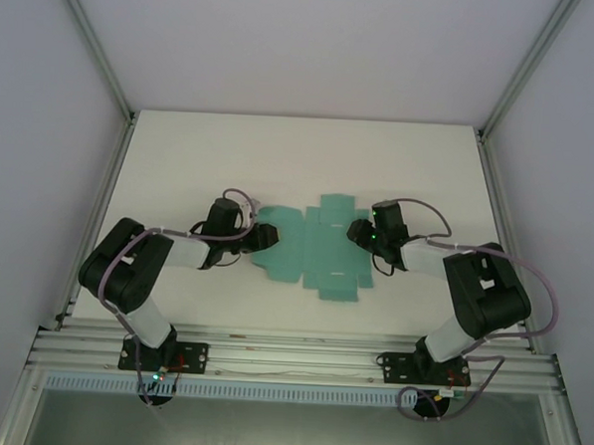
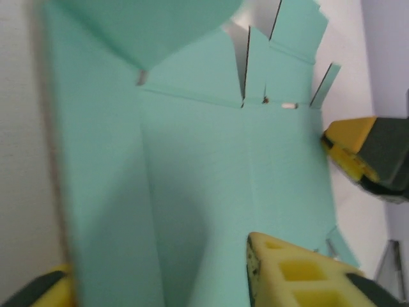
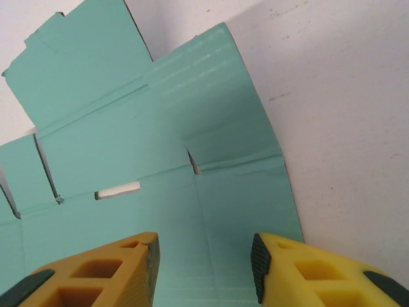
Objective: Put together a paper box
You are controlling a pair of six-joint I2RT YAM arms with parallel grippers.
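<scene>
Tabletop (image 3: 345,96), right gripper (image 3: 204,256) parted over paper box (image 3: 128,147)

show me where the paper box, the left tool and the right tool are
paper box (image 1: 310,251), top external view, middle panel of the sheet
left tool (image 2: 156,262), left wrist view, midway between its fingertips
right tool (image 3: 204,249), right wrist view, midway between its fingertips

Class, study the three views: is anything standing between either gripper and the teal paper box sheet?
Nothing visible does. The paper box, an unfolded sheet, has its left edge panel between the left gripper's fingers and lies directly under the right gripper, with only bare teal card showing between each pair of open fingers.
</scene>
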